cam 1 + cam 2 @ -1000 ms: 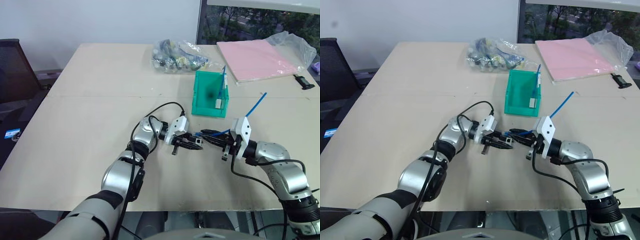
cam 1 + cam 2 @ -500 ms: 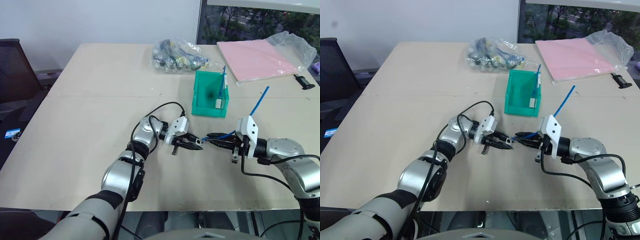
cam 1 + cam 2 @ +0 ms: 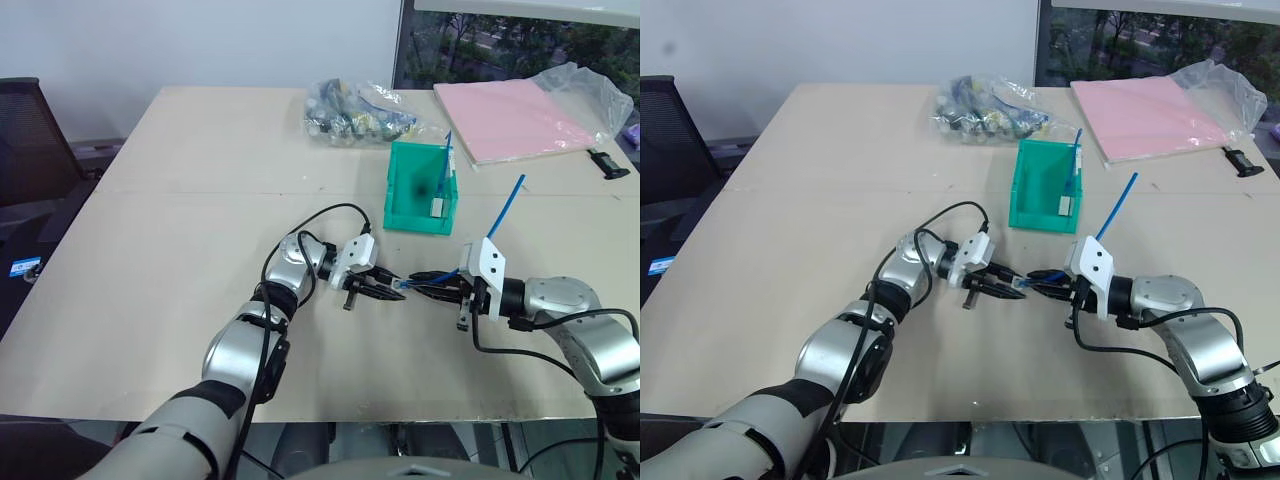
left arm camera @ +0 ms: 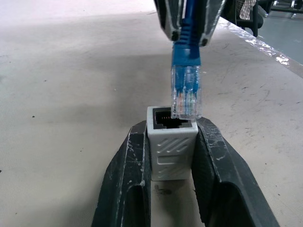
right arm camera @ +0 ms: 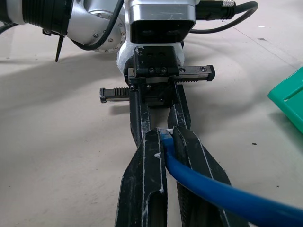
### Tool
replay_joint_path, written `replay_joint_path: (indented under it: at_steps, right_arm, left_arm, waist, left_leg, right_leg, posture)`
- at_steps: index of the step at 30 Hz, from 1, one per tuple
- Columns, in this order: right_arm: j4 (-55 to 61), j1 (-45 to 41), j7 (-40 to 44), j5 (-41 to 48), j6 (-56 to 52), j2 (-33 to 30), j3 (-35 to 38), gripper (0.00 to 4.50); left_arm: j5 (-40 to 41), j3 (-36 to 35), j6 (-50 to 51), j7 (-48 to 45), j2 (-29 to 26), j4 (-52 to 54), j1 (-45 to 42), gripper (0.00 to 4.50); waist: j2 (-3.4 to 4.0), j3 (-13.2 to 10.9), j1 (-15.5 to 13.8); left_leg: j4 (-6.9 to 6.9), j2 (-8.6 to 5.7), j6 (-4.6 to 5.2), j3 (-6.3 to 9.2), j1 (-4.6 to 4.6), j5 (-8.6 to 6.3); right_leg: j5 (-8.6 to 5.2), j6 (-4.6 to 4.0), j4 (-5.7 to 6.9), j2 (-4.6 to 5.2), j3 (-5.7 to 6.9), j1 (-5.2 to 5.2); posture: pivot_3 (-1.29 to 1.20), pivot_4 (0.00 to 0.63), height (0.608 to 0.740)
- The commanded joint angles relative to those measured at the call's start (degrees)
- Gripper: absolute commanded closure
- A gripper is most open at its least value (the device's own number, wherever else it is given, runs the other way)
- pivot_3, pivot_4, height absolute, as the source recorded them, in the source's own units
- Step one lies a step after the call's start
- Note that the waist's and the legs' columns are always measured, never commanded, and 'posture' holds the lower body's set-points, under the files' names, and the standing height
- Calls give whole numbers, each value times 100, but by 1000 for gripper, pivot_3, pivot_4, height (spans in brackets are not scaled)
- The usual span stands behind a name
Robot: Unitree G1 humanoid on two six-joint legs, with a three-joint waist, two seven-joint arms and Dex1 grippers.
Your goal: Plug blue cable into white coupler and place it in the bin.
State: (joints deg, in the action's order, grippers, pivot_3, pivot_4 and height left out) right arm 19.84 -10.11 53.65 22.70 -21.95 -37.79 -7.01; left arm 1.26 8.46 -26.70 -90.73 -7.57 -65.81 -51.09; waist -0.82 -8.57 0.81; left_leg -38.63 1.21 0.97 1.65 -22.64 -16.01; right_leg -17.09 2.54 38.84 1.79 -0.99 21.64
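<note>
The left gripper (image 4: pixel 171 189) clamps the white coupler (image 4: pixel 171 142) between its two black fingers (image 4: pixel 125 189), the dark socket facing outward. The right gripper (image 5: pixel 166 142) is closed on the blue cable (image 5: pixel 213 187), just behind its clear plug (image 4: pixel 186 97). The plug tip sits at the mouth of the socket, touching or just entering its rim; whether it is seated I cannot tell. The cable's free end (image 3: pixel 508 205) sticks up behind the right wrist.

The two grippers meet nose to nose above the table (image 3: pixel 180 230), near the middle of its near half. The green bin (image 3: pixel 422 190) stands beyond them, toward the far edge, with another blue cable (image 3: pixel 447 150) and a small white piece leaning in it. A clear bag of parts (image 3: pixel 355 112) lies by the far edge, and a pink sheet pack (image 3: pixel 515 118) lies at the far right corner.

No brand, label or writing can be read on any of these things.
</note>
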Motion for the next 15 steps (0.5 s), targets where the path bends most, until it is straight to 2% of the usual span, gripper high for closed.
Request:
replay_joint_path:
  at_steps: [1,15]
  right_arm:
    - [2,-88,37,-81,18,-46,0,4500]
    - [136,-193,59,-96,-229,-85,7,4500]
  left_arm:
    - [-133,114,-60,16,-57,23,46,3939]
    - [-231,257,-148,192,-158,33,-1,3939]
  waist:
    - [0,0,0]
    - [0,0,-3]
  left_leg:
    - [0,0,0,0,0,0]
    - [-4,-1,0,1,0,0]
  right_leg:
    - [0,0,0,0,0,0]
    - [0,0,1,1,1,-2]
  posture:
    - [0,150,740]
    - [0,150,740]
